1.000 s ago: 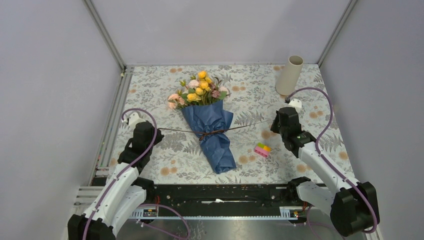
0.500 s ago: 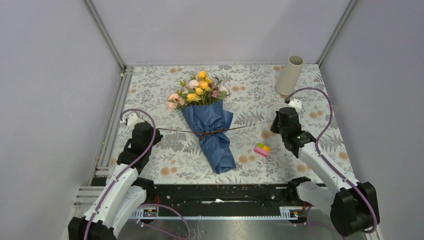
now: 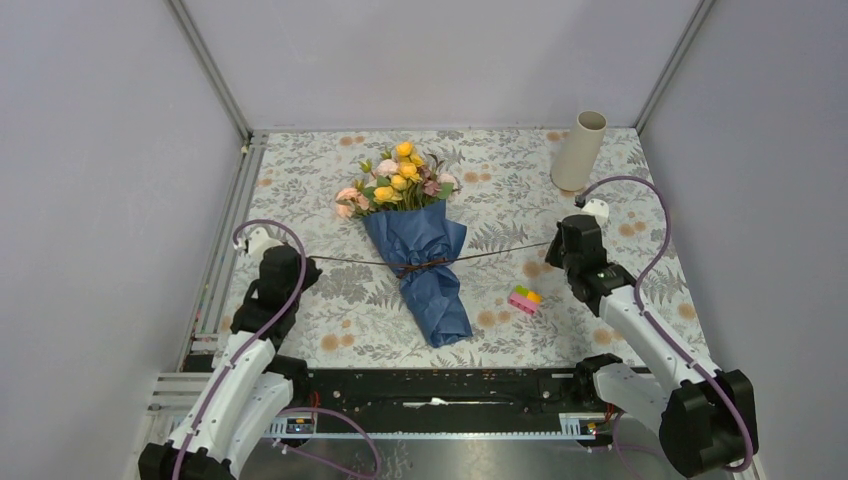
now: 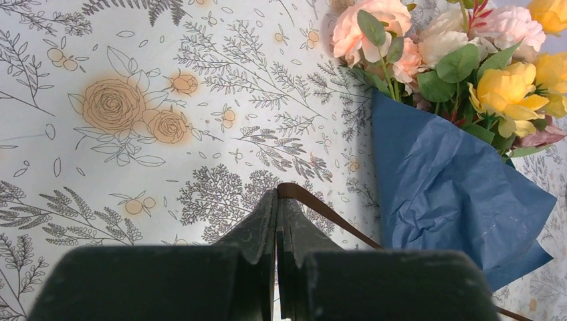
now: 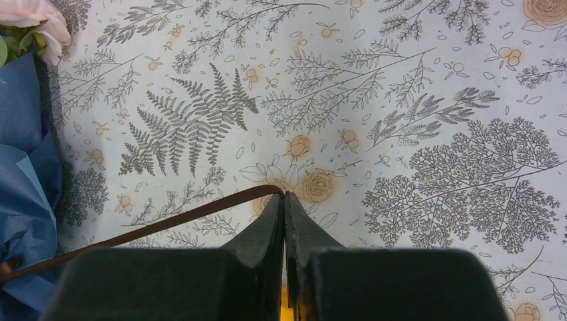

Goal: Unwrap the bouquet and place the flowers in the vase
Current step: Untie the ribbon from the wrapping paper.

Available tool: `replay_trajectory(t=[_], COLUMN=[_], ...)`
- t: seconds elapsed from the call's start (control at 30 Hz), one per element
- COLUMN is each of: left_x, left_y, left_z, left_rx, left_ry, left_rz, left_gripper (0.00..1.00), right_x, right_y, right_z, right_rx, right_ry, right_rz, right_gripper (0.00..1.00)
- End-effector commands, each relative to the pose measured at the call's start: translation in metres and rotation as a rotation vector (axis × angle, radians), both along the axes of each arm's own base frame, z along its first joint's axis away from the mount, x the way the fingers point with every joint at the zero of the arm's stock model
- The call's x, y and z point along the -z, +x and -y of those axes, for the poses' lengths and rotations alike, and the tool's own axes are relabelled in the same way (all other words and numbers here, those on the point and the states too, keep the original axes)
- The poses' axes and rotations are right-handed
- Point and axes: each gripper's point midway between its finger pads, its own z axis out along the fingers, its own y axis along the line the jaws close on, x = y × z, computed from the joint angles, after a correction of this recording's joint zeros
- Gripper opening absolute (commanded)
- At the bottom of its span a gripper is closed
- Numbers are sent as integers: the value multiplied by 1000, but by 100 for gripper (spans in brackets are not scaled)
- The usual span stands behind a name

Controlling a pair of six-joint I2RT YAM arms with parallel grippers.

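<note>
The bouquet [image 3: 415, 240] lies mid-table, its flowers [image 3: 398, 180] pointing away, wrapped in blue paper [image 4: 448, 194] with a dark brown ribbon [image 3: 425, 266] tied round the waist. One ribbon end runs left to my left gripper [image 4: 277, 195], which is shut on it. The other end [image 5: 167, 224] runs right to my right gripper [image 5: 283, 197], also shut on it. The ribbon is stretched taut between the two grippers. The beige vase [image 3: 579, 150] stands upright at the back right, apart from both arms.
A small pink, yellow and green toy block [image 3: 524, 298] lies on the floral tablecloth [image 3: 310, 180] between the bouquet and my right arm. Grey walls enclose the table on three sides. A metal rail [image 3: 225, 250] runs along the left edge.
Both grippers have drawn slightly outward, the left one to the left and the right one to the right, pulling the ribbon ends further apart. The bouquet has not moved.
</note>
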Motion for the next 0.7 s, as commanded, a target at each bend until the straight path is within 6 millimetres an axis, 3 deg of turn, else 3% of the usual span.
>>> replay_trajectory(t=[0.0,0.27,0.67], left_x=[-27,-36,-66], left_y=[9,10,11], left_z=[-1,-7,-15], left_rx=[-14,-38,-41], left_ry=[-30,-33,-35], left_rz=[70,87,117], left_gripper=[0,0,0], right_x=[-18,-25,-48], right_y=[5,6,11], right_z=[12,21,42], right_rx=[61,89,147], right_ry=[-5,-6,8], right_rz=[50,58,87], right_gripper=[0,0,0])
